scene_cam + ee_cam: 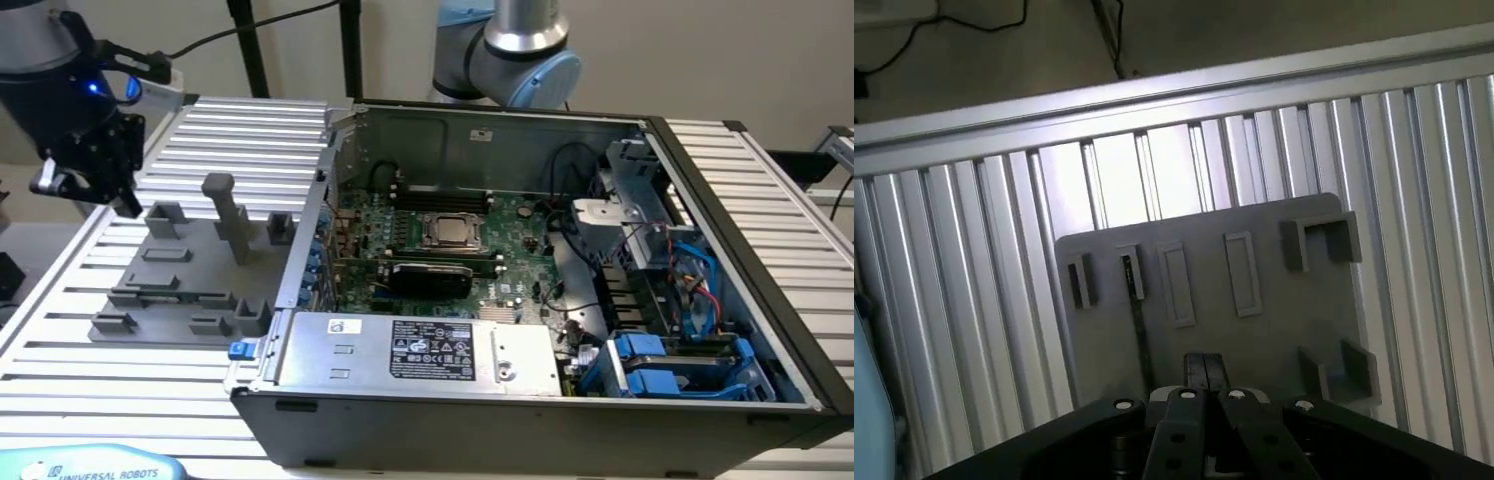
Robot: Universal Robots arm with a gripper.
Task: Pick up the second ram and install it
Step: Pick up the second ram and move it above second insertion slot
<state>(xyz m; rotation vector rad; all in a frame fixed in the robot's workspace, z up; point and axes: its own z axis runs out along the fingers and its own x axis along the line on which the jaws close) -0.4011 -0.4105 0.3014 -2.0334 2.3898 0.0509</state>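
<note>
A thin dark strip (1138, 322) stands on edge in the grey fixture plate (1274, 330), held between two small blocks; it looks like the second ram seen edge-on. My gripper (1204, 372) hangs above the plate, a little to one side of the strip and clear of it. Its two black fingers are pressed together with nothing between them. In the exterior view the gripper (127, 205) hovers over the far corner of the fixture plate (180, 270), at that view's left. The open computer case (534, 400) with its green motherboard (514, 215) lies to that view's right.
A tall grey post (224, 215) and several low blocks rise from the fixture plate. The ribbed aluminium table (94, 390) runs under everything. Inside the case are the CPU socket (454, 230), a silver power supply (414, 352), blue drive bays (667, 365) and loose cables.
</note>
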